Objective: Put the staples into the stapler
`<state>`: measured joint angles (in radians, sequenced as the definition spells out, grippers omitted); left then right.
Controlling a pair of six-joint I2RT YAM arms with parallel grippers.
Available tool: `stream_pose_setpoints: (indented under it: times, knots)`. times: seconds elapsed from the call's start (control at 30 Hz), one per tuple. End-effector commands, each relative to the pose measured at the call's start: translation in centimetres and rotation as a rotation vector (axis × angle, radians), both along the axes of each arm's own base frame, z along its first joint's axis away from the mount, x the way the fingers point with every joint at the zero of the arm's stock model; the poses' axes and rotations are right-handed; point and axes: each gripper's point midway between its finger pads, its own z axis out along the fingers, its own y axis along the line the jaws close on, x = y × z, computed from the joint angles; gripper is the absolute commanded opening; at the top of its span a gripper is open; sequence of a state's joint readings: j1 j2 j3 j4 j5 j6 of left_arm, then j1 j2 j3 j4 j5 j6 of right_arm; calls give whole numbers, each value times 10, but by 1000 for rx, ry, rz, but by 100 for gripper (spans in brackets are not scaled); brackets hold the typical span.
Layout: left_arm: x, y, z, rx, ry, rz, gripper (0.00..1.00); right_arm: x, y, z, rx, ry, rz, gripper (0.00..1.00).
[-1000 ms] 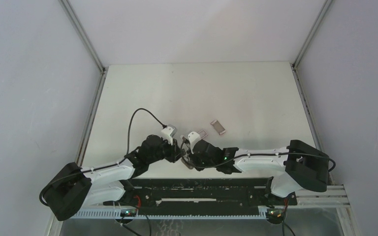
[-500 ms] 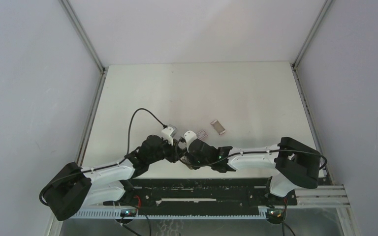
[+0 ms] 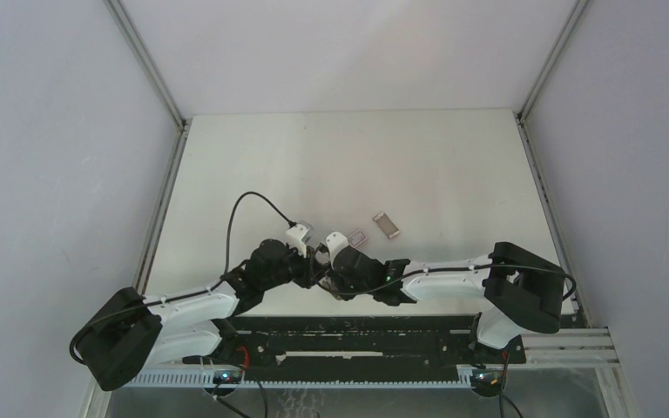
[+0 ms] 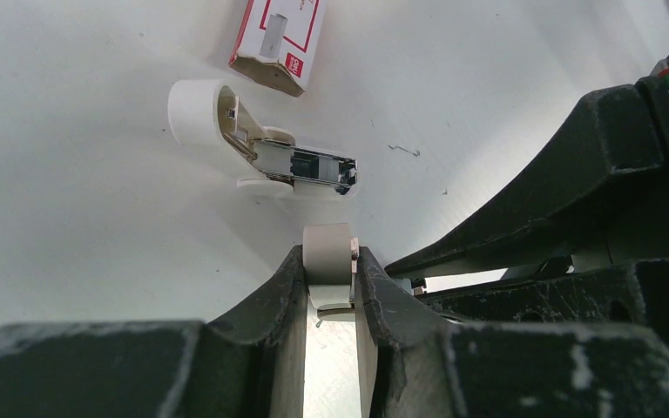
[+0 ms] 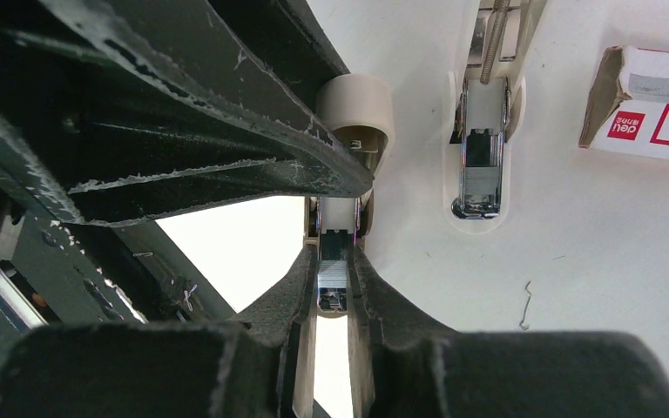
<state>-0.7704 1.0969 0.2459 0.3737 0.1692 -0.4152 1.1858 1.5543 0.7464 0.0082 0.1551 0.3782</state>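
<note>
- Top external view showed both arms reaching inward over the desk (image 3: 253, 157), wrists almost meeting, which hid the stapler from above.
- Left pincer (image 4: 327, 261) was clamped on the rounded end of a beige piece (image 5: 355, 103). It sat just on the near side of the stapler (image 4: 300, 165), apart from it, and I judged the hold a steadying one.
- Right pincer (image 5: 333, 257) was closed tight on the other, metal-lined end of that beige piece. With one grip at each end, the pair probably meant to pull or hinge it open. Whether the piece belongs to the stapler could not be told.
- Beside them the stapler lay flat on the desk with its bright metal channel facing up, likely so that a strip could drop in.
- Just beyond the stapler's rounded end lay the staples (image 4: 279, 30), a red-and-white box, not touching it and in neither grip, so loading looked not yet begun.
- Past the staples from the stapler, a small grey-brown item (image 3: 386, 225) lay alone.
</note>
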Motion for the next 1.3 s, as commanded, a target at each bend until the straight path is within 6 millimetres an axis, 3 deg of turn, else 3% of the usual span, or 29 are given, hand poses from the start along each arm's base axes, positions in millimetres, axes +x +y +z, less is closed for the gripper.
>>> stream_pose_setpoints:
  times: [0.0,0.37,1.27]
  knots:
    - [4,-10,20,-49,-63,-28,0,10,15,30,88,-34,-8,13]
    - [4,-9,20,-49,-66,-27,0,11,14,32,88,-37,-9,13]
    - [5,-8,21,-47,-77,-23,0,12,6,14,53,-10,-21,12]
